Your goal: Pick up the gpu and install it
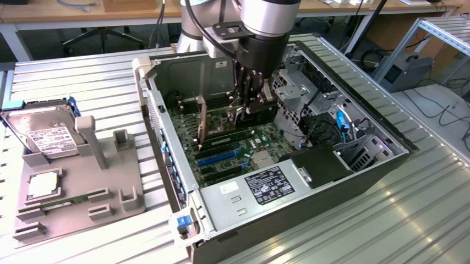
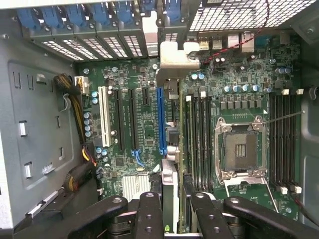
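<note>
My gripper (image 1: 248, 102) reaches down into the open computer case (image 1: 294, 192), shut on the gpu (image 1: 236, 114). The wrist view shows the gpu (image 2: 170, 169) edge-on between my gripper's (image 2: 172, 199) black fingers (image 2: 149, 209), a thin card standing on its long edge over the green motherboard (image 2: 144, 124). Its bracket (image 2: 174, 55) sits at the case's rear slot openings. The card runs just beside the long blue slot (image 2: 160, 119). Whether its lower edge is down in a slot I cannot tell.
The empty processor socket (image 2: 241, 149) and memory slots (image 2: 199, 139) lie close beside the card. A drive cage (image 1: 294, 93) and cables crowd the case on the exterior view's right. Outside, a grey holder (image 1: 110, 165) carries a silver hard drive (image 1: 44, 137) and a memory stick (image 1: 70, 201).
</note>
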Available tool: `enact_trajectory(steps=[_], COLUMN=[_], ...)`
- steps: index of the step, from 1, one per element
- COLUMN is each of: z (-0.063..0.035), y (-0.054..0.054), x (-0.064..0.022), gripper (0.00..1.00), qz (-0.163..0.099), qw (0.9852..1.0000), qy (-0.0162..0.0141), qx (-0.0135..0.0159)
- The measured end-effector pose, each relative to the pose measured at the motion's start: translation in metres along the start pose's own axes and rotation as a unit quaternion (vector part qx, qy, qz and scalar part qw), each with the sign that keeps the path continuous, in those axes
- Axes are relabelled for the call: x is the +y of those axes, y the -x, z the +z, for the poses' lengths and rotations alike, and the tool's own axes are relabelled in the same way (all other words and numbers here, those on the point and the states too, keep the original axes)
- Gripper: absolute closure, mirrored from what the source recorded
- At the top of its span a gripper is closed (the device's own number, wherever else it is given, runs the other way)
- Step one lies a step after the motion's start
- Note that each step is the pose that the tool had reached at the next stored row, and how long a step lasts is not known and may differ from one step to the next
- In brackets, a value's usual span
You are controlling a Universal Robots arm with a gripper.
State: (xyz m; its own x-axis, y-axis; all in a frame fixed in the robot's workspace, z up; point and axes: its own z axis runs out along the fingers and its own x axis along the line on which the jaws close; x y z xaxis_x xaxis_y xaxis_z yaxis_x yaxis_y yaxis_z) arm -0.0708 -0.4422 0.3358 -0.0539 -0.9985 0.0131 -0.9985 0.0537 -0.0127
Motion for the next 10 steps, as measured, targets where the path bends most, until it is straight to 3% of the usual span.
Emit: enact_trajectory(steps=[10], z=[0.0015], y=[-0.0045], x=[0.0021], gripper=[0.73], qz=[0.000], qw=[1.0000], qy=[0.0000], qx=[0.0001])
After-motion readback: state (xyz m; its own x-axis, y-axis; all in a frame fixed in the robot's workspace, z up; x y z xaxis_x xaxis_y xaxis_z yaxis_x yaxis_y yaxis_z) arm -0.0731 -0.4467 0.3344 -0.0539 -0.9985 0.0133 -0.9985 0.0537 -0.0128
